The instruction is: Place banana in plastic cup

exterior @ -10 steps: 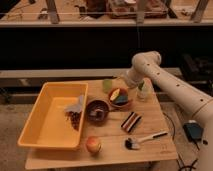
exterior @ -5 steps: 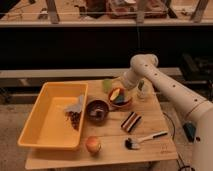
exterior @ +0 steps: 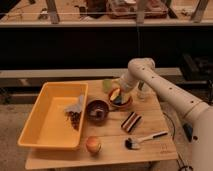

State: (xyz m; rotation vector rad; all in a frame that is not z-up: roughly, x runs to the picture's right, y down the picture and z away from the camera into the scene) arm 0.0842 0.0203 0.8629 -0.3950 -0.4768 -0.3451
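Observation:
The pale yellow-green plastic cup point(exterior: 107, 84) stands at the back of the wooden table point(exterior: 110, 152). Right beside it is an orange-rimmed bowl point(exterior: 121, 104) holding a dark teal block point(exterior: 119, 100) and a small yellow banana piece point(exterior: 114, 94). My gripper point(exterior: 123, 90) hangs from the white arm point(exterior: 165, 90) and reaches down toward that bowl, just above the banana and to the right of the cup. The gripper's tip is partly hidden against the bowl.
A large yellow tray point(exterior: 47, 117) with some scraps fills the table's left side. A reddish-brown bowl point(exterior: 97, 109) sits mid-table, a clear glass jar point(exterior: 142, 93) at back right. A round orange-red fruit point(exterior: 93, 145), a striped block point(exterior: 131, 121) and a brush point(exterior: 144, 139) lie in front.
The arm has swung left and lowered, bringing the gripper from beside the jar down over the orange-rimmed bowl. The objects on the table have not moved.

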